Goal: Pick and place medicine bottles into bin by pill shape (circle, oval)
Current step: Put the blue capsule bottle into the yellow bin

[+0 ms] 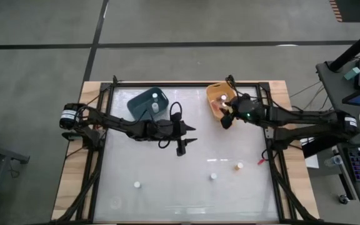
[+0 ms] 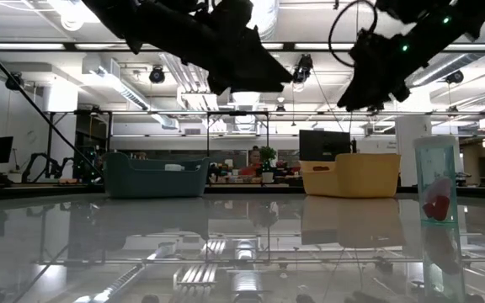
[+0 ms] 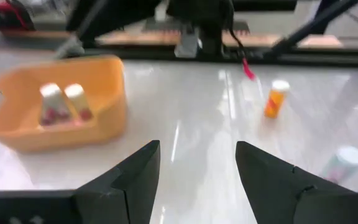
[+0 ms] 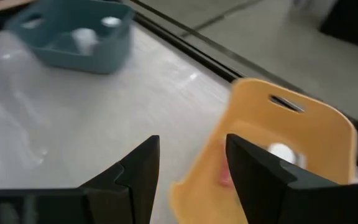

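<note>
Both my tools are spread apart and empty: right tool (image 1: 225, 119) over the orange bin (image 1: 215, 94), left tool (image 1: 181, 139) mid-desk. Next, I judge, comes the orange-tinted bottle (image 1: 239, 167).

**Hidden, Cropped or Too Small to Read**

The pill shapes inside the tiny white-capped medicine bottles (image 1: 213, 176) on the pale desk (image 1: 167, 187) are too small to tell from above. In the low view, the tall clear bottle with a red blur inside (image 2: 437, 180) is smeared. The orange plastic tub (image 4: 278, 155) runs past the right wrist picture's edge, its contents blurred.
</note>
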